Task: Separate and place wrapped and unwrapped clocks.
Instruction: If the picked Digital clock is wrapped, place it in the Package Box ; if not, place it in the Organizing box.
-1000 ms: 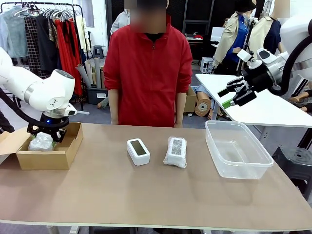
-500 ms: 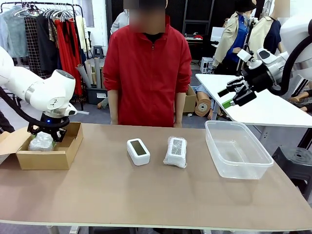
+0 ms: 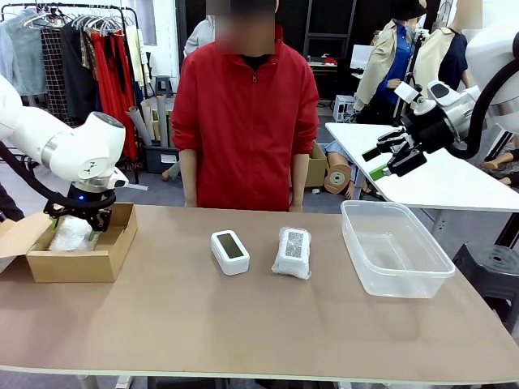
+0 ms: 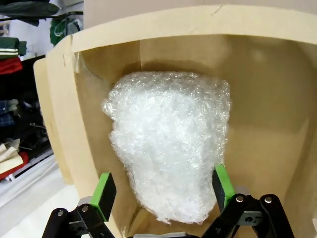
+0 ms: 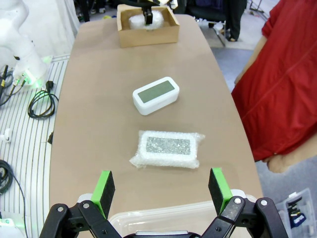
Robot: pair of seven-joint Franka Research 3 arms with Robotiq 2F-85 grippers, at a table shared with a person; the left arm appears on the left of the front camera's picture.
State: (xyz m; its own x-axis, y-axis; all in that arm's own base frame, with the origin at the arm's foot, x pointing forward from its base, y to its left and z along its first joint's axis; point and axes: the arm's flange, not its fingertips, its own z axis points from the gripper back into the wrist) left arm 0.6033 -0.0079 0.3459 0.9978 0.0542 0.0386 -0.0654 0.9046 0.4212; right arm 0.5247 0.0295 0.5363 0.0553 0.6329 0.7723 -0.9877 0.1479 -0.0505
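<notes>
Clocks first: one wrapped clock [image 4: 168, 144] sits inside the cardboard box [image 3: 69, 266] at the left end of the table [image 3: 243, 324], near the far-left corner. In the left wrist view the bubbly bundle lies on the box floor, closer to one side wall.

The left gripper [image 4: 163, 188] hangs right over it with its jaws spread wide, one green pad on each side of the bundle's near end. It's not squeezing anything. One pad is clearly off the wrap; the other is so close I can't tell if it's brushing the plastic.

The bare clock [image 3: 230, 251], grey screen up, lies around the middle of the table, a bit toward the far edge. The other wrapped clock [image 3: 292, 252] is just to its right. The two are near each other but not touching.

A clear plastic tub [image 3: 405, 285] sits at the right end of the table with nothing in it that I can see.

The right gripper [image 3: 385, 158] is up in the air past the far-right corner, well above the tub, fingers fully apart and holding nothing. Its own camera looks down the table over both middle clocks.

A person [image 3: 247, 121] in a red jacket stands at the far edge, hands down at the sides.
</notes>
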